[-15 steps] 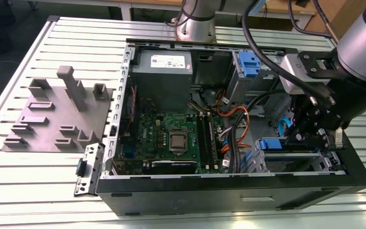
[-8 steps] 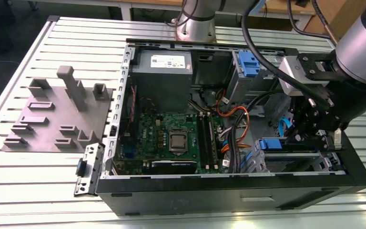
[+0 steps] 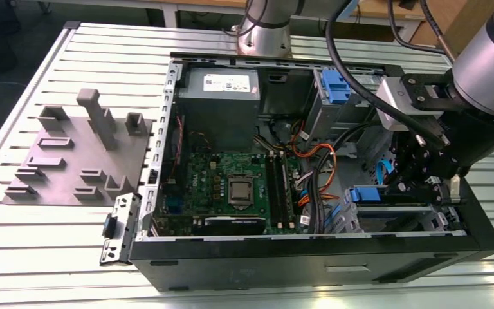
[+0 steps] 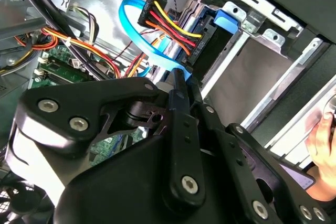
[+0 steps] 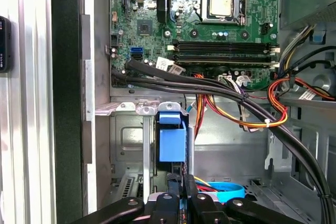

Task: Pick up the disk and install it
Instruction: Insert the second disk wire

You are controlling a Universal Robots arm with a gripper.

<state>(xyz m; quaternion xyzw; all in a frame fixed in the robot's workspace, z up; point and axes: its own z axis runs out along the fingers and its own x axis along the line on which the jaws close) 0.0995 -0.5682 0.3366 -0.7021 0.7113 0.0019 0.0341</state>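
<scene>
ribbed metal table (image 3: 41, 257), blue-framed disk (image 5: 172, 142) beside black end effector (image 5: 181, 182)

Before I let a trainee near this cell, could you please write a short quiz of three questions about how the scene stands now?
1. True or false: the computer case lies open on the slatted table.
2. Choose one. In the first wrist view, the claw is nearest to: A) the grey fixture block, B) the disk with its blue frame, standing in the drive cage, C) the processor socket.
3. Short answer: in the second wrist view, what colour is the flat cable that curves past the bundle of red and yellow wires?

Key: 1 true; 2 B; 3 blue.
</scene>
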